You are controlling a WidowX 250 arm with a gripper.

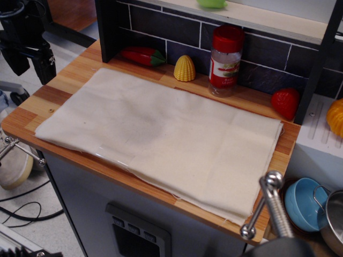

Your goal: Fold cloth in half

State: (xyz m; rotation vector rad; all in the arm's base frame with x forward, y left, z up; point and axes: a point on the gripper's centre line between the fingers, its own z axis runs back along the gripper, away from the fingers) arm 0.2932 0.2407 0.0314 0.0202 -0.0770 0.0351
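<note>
The cloth point(161, 134) is a large cream sheet lying flat on the wooden counter point(59, 88), covering most of it. It has a faint grey smudge near its middle and faint crease lines. Along its front edge a second layer edge shows underneath. My gripper point(33, 67) is black and hangs at the far left, above and beyond the counter's left corner, clear of the cloth. Its two fingers stand apart with nothing between them.
Along the back wall stand a red pepper toy point(142, 55), a yellow corn toy point(184, 68), a red-lidded spice jar point(225, 61) and a strawberry toy point(285, 103). A metal clamp handle point(268, 206), a blue cup point(304, 202) and a pot point(335, 222) sit at the front right.
</note>
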